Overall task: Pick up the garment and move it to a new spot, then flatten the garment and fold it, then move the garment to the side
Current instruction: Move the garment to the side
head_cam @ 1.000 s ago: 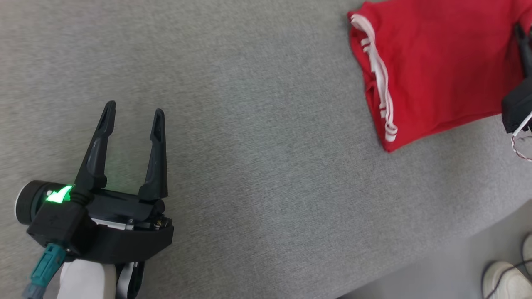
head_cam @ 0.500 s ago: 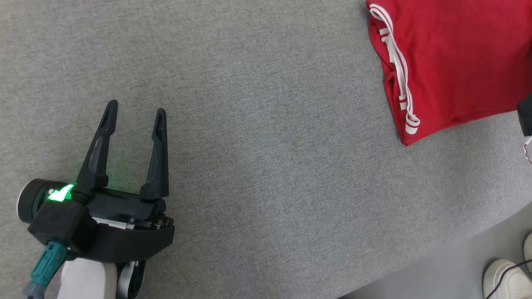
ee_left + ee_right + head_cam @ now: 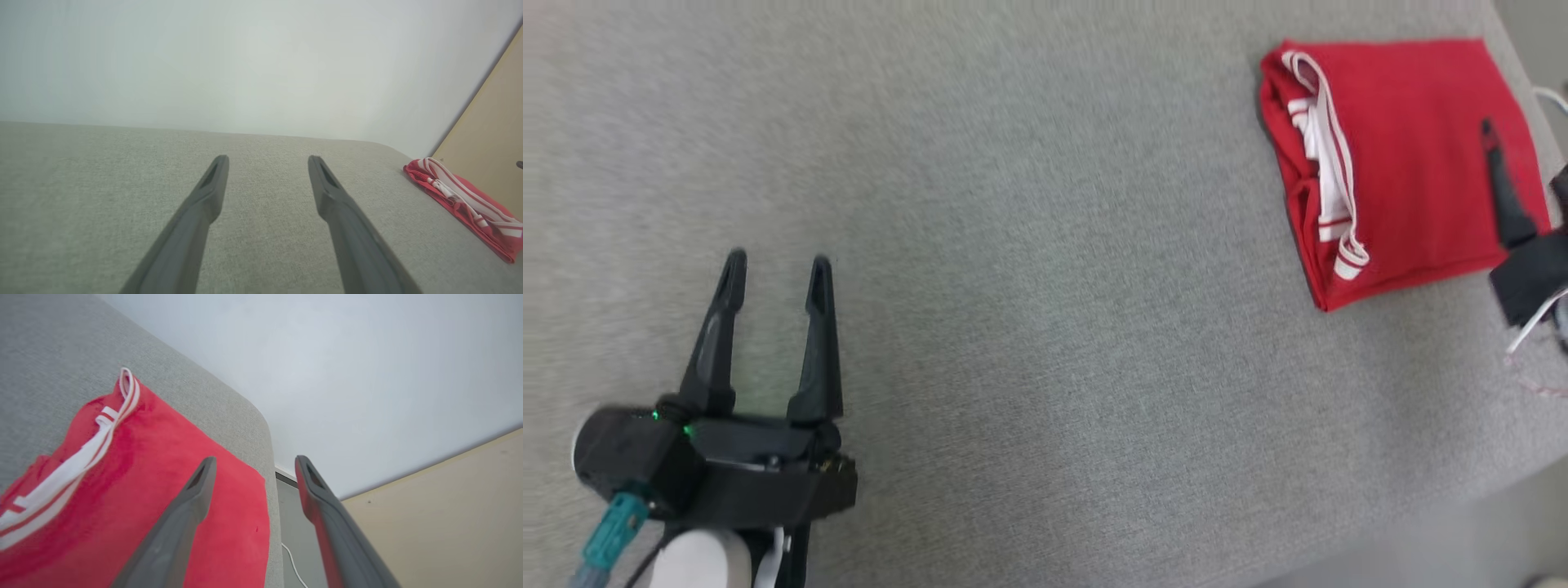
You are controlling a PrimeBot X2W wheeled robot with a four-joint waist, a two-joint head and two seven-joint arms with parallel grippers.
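Observation:
The garment (image 3: 1413,155) is red with white stripe trim and lies folded flat near the right end of the grey padded table (image 3: 1045,245). It also appears in the left wrist view (image 3: 461,200) and the right wrist view (image 3: 135,490). My right gripper (image 3: 1527,151) hovers at the garment's right edge, open, with one finger (image 3: 1499,188) over the red cloth and nothing between the fingers (image 3: 255,459). My left gripper (image 3: 778,260) is open and empty over bare table far to the left (image 3: 267,158).
The table's rounded right edge (image 3: 269,465) runs just beside the garment. Past it stand a pale wall and a beige board (image 3: 449,522), and a white cable (image 3: 292,559) lies on the floor below.
The right gripper has opened and let go of the garment, which now lies flat near the table's right edge. The head camera has shifted. The left gripper stays open but has moved a little.

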